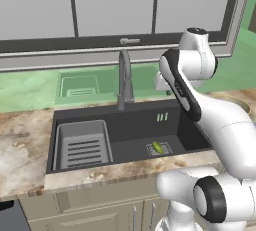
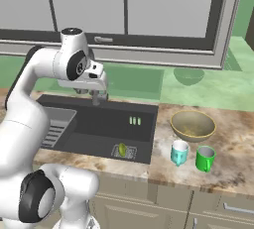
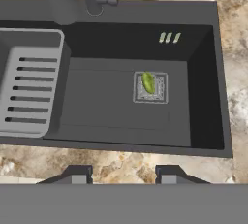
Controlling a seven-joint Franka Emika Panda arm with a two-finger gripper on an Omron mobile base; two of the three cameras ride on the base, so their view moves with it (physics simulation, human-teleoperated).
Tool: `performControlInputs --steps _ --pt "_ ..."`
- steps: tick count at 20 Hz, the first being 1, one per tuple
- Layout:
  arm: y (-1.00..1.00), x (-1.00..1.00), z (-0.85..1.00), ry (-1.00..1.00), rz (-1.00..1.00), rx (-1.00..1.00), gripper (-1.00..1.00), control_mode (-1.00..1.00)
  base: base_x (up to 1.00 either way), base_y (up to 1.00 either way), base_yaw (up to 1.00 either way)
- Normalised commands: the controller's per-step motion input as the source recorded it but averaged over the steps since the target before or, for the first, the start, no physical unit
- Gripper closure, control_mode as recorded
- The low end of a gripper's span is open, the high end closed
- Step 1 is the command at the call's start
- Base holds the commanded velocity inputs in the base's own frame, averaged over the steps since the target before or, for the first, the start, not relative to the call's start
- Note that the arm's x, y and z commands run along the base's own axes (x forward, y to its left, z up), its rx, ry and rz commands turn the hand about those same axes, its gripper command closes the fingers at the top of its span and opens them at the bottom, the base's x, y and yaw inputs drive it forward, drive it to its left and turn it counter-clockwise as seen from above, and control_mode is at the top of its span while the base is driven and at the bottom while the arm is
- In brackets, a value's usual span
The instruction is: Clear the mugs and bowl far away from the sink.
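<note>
On the counter right of the sink point(image 2: 101, 120) stand a teal mug point(image 2: 179, 152) and a green mug point(image 2: 205, 158), side by side near the front edge. The tan bowl point(image 2: 192, 125) sits just behind them. My gripper point(image 2: 97, 94) hangs over the front of the dark basin, well left of all three. In the hand view the gripper point(image 3: 123, 175) is open with nothing between its fingertips point(image 3: 77, 174), looking straight down at the sink point(image 3: 97, 106) and the counter's front strip.
A tall grey faucet point(image 1: 124, 82) rises behind the basin. A grey rack insert point(image 1: 82, 145) fills its left part. A small yellow-green item point(image 3: 148, 82) lies on the drain. Marbled counter point(image 2: 233, 139) runs right of the mugs.
</note>
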Motion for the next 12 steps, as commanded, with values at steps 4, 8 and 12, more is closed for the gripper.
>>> performControlInputs --steps 4,8,12 --pt "0.00 -0.23 0.00 0.00 0.00 0.00 -1.00 -1.00 0.00 0.00 0.00" --pt "0.00 -0.74 0.00 -0.06 0.00 0.00 -1.00 -1.00 0.00 0.00 0.00" --pt "0.00 -0.76 0.00 -0.08 0.00 -0.01 -1.00 -1.00 0.00 0.00 0.00"
